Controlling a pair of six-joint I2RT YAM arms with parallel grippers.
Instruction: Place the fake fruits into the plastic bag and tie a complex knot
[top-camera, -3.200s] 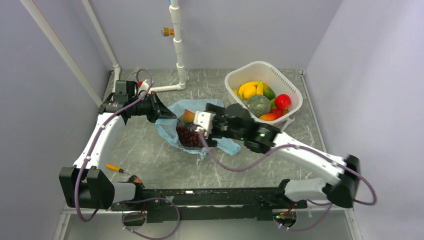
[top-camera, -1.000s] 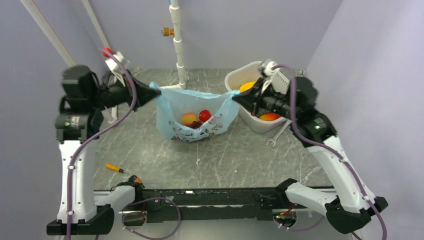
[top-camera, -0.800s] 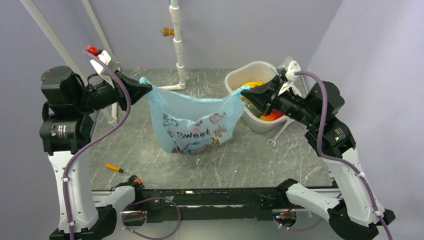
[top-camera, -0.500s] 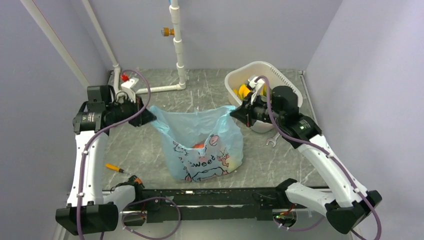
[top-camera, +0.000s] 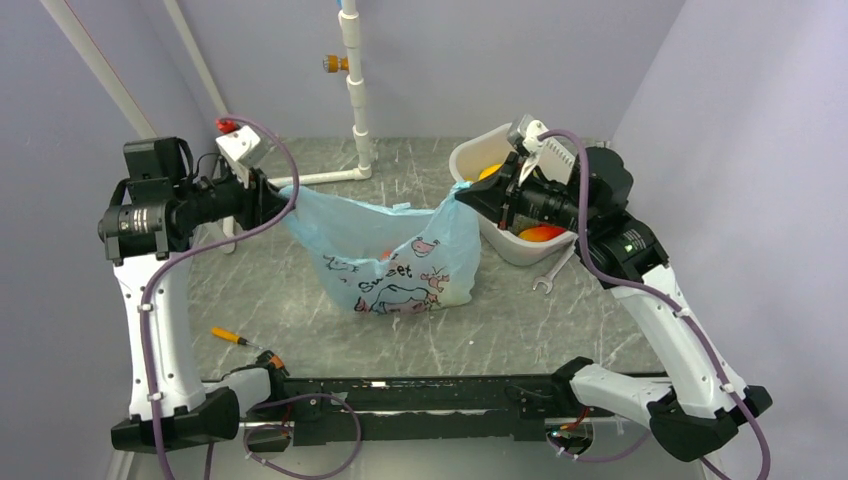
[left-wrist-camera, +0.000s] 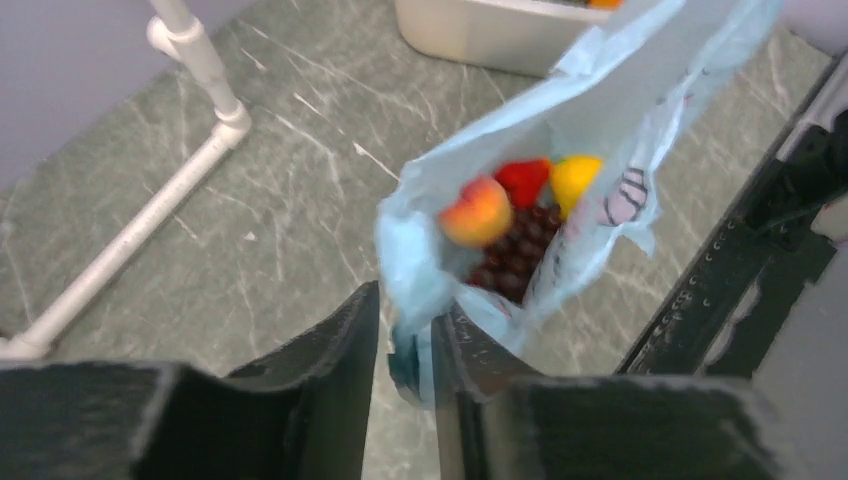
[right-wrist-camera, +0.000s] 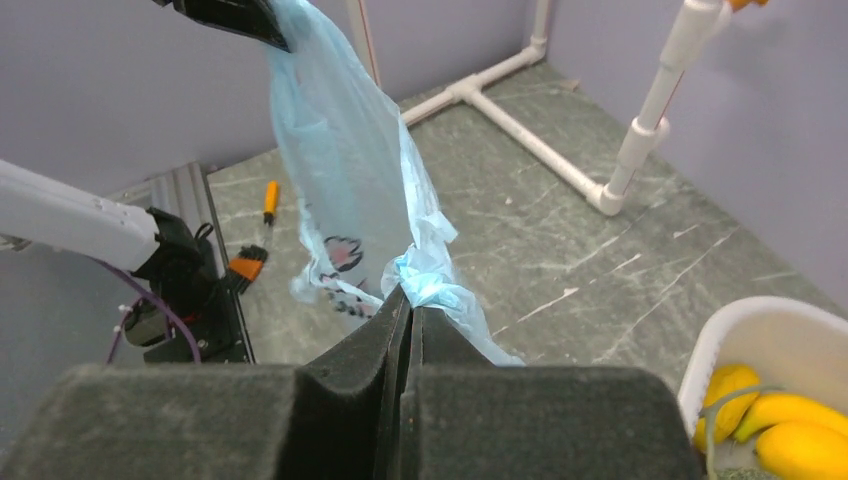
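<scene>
Grey-green marbled counter (top-camera: 520, 330), lilac walls on three sides. We note the thin translucent light-blue plastic bag (top-camera: 390, 250) with dark cartoon print slung between both arms over the counter's middle, mouth upward. We cannot tell whether its bottom touches the counter.

Right hand (right-wrist-camera: 410, 292): clenched on a bunched twist of the bag's rim, fingers pressed together.

Left hand (left-wrist-camera: 405, 305): fingers stand slightly apart with bag film in the gap. We cannot tell whether that film is pinched or lying loose.

The left wrist view is blurred but looks into the bag mouth. We see a peach-pink fake fruit (left-wrist-camera: 478, 212), a red fruit (left-wrist-camera: 523, 180), a yellow fruit (left-wrist-camera: 573, 178) and dark purple grapes (left-wrist-camera: 515, 255) just below them. From above, the creased film hides all but a spot of reddish fruit, and its lettering is only partly legible.

The white slotted plastic basket (top-camera: 505, 243) stands just right of the bag, mostly covered by the right arm. Yellow basket fruits (right-wrist-camera: 770, 415) are cut off by the right wrist view's edge.
</scene>
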